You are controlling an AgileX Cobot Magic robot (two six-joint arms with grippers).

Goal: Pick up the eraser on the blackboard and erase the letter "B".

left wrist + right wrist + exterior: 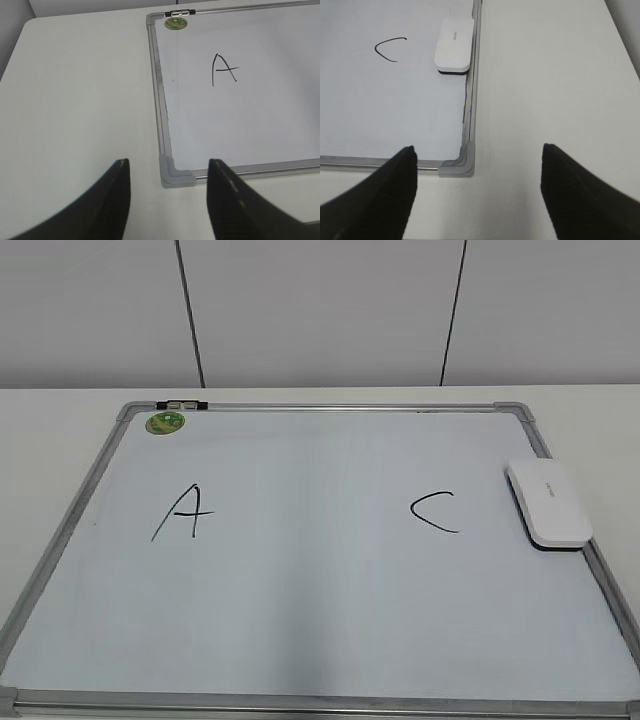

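The blackboard (300, 590) is a white board with a grey frame, lying flat on the table. It bears a black "A" (182, 512) at left and a black "C" (436, 510) at right. No letter "B" shows between them. The white eraser (547, 502) lies on the board's right edge; it also shows in the right wrist view (453, 45). My left gripper (169, 170) is open and empty, over the board's near left corner (176, 175). My right gripper (477, 160) is open and empty, over the near right corner (462, 165). Neither gripper shows in the exterior view.
A round green sticker (166, 423) and a small metal clip (181, 404) sit at the board's far left corner. The white table (75, 100) extends to the left of the board and to the right (545, 90). A panelled wall stands behind.
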